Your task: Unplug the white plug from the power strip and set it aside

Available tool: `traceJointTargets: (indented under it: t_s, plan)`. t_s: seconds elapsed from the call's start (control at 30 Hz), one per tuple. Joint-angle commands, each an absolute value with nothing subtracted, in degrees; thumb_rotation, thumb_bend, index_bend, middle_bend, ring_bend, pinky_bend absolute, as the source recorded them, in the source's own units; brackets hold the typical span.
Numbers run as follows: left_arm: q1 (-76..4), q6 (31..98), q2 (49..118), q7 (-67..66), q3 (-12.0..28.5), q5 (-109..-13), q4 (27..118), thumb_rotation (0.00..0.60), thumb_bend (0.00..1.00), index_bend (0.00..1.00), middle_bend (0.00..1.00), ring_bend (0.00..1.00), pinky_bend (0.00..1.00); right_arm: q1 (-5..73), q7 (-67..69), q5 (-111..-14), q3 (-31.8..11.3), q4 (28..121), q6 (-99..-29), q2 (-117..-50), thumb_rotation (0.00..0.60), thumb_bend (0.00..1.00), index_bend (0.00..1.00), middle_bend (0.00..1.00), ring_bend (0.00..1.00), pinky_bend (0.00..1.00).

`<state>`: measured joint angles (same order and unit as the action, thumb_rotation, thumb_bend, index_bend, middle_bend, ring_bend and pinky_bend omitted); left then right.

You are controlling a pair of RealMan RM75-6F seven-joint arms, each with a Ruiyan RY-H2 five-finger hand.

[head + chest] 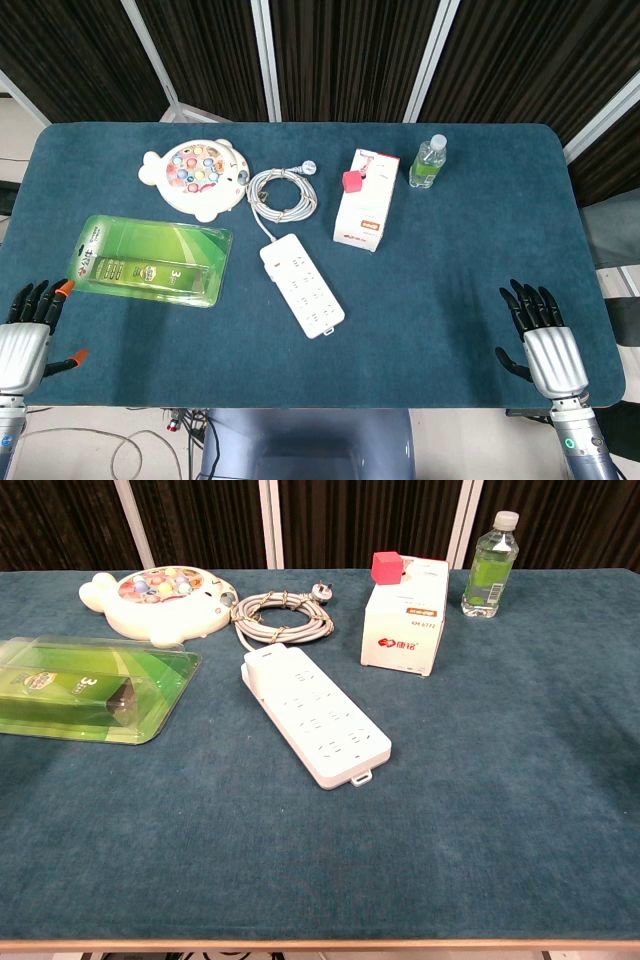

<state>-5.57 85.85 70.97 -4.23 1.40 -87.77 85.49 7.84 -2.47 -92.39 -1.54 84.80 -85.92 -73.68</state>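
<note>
In the head view, a dark teal table (420, 290) is seen from above. A white power strip (301, 284) lies at an angle near the middle. Its coiled white cord (281, 192) rests just behind it, and the cord's own plug (308, 167) lies loose on the cloth at the far side of the coil. A white plug can be made out in the strip's far end. The left hand (28, 335) is held flat at the near left edge, fingers spread and holding nothing. The right hand (545, 340) is laid likewise at the near right edge, fingers apart and empty. Both are well apart from the strip.

In the chest view, neither hand is shown. The strip is seen at centre, with a white fish-shaped toy (160, 602) and a green blister pack (85, 688) to its left, and a white box (405, 628) topped by a red cube (387, 566) beside a clear bottle (490, 565) to its right.
</note>
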Motion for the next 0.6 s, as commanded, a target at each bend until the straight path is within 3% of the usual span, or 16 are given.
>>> traceJointTargets:
  t_s: [0.03,0.6]
  plan:
    - [-5.6,85.86,70.96,-4.27,1.36,-87.9,85.59,0.6,0.0,0.03,0.05,0.0,0.0,7.83,-2.41,-92.49,-1.53,84.82,-85.99,-73.67,0.6,0.32,0.0,0.0,0.0,0.0]
    - [-6.08,85.01,70.99,-4.06,1.33,-87.86,85.37,0.6,0.0,0.03,0.05,0.0,0.0,8.4,-0.87,-96.0,-0.17,84.7,-86.48,-73.33,0.6,0.32,0.0,0.0,0.0,0.0]
